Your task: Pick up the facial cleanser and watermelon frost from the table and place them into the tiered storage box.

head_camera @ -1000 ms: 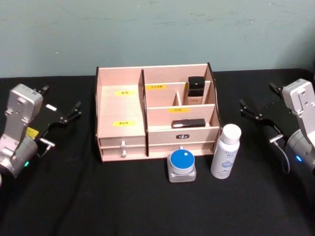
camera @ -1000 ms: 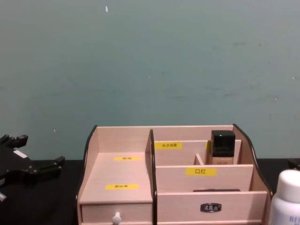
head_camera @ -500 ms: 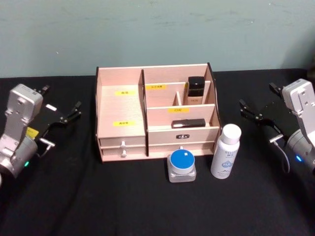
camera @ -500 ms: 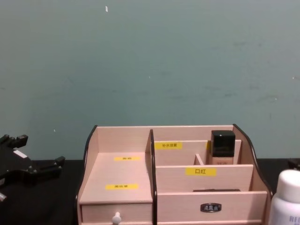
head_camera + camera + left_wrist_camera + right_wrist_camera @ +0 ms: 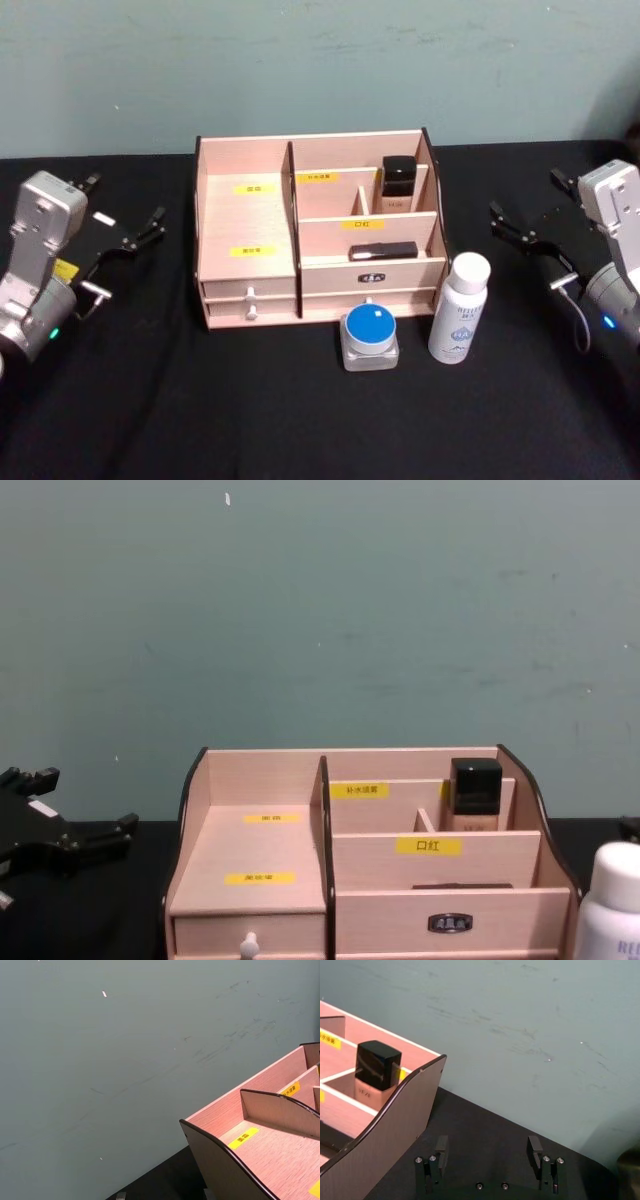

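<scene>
Right gripper [image 5: 523, 193] has edged a touch outward toward 3 o'clock since 1 s ago; left gripper [image 5: 122, 203] hasn't budged, and nothing on the table has moved.

Tiered storage box [image 5: 245, 225] sits mid-table on the black cloth [image 5: 200, 400], open tiers facing me, 2 small drawers [image 5: 250, 294] low on its left front. Blue-lidded jar [image 5: 369, 336] stands at 6 o'clock of the box's right half, just in front of the bottom panel. White bottle [image 5: 460, 310] stands upright at 5 o'clock, just beside the front right corner, near the jar but apart from it. Both are still on the cloth, not in the box — can't tell from the labels which is the cleanser and which the watermelon frost.

Inside the box are a black-capped bottle [image 5: 398, 180], upright in the back right compartment, and a flat black piece [image 5: 383, 251] lying in the tier below it.

Left gripper hangs at 9 o'clock of the box, well apart from it, fingers spread wide, holding nothing. Right gripper hangs at 3 o'clock, above and beyond the white bottle, not touching it. The wrist camera shows its 2 fingers [image 5: 534, 1146] wide apart and empty over bare cloth, with the box's curved side wall [image 5: 395, 1125] beside them.

From chest height the box [image 5: 260, 880] fills the lower middle and the bottle cap [image 5: 615, 865] pokes up at 4 o'clock.
</scene>
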`<state>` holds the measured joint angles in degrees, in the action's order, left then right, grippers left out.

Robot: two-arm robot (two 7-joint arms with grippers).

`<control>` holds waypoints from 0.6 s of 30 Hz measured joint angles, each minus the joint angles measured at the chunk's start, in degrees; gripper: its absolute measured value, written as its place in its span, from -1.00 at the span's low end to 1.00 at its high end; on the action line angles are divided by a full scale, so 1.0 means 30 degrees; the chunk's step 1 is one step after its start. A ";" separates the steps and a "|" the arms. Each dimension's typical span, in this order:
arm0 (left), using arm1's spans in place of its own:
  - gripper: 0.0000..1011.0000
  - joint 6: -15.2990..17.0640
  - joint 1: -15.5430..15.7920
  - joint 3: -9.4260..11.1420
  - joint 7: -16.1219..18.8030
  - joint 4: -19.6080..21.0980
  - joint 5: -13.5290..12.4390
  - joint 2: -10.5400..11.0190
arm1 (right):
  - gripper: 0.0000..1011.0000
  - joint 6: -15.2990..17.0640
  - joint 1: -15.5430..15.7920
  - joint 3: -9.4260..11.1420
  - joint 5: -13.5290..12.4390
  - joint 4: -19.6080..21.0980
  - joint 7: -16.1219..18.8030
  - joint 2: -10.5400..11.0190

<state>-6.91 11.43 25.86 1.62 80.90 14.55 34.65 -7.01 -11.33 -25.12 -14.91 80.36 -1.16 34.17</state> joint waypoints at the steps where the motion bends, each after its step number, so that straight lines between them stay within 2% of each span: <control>1: 0.98 0.0000 0.0000 0.0000 0.0000 0.0000 0.0000 0.0000 | 0.98 -0.0055 0.0055 0.0171 -0.0084 -0.0007 0.0063 -0.0059; 5: 0.98 0.0001 0.0001 0.0000 0.0000 0.0000 0.0000 0.0000 | 0.98 -0.0196 0.0295 0.0656 -0.0469 0.0426 0.0408 -0.0037; 9: 0.98 0.0000 0.0001 0.0000 0.0001 0.0000 0.0000 0.0000 | 0.98 -0.0152 0.0706 0.1237 -0.1110 0.1418 0.0951 0.0221; 15: 0.98 0.0000 0.0001 0.0000 0.0000 0.0000 0.0000 -0.0001 | 0.98 0.0459 0.1869 0.2293 -0.2049 0.3852 0.1723 0.1044; 16: 0.98 0.0001 0.0000 0.0000 0.0001 0.0000 0.0001 0.0001 | 0.98 0.0459 0.1869 0.2293 -0.2049 0.3852 0.1723 0.1044; 18: 0.98 0.0001 0.0002 -0.0001 0.0000 0.0000 0.0001 0.0000 | 0.98 0.0844 0.2489 0.2752 -0.2567 0.4859 0.1971 0.1384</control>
<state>-6.91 11.44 25.86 1.62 80.90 14.55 34.65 -4.48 -3.86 -16.86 -22.61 94.94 4.75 38.32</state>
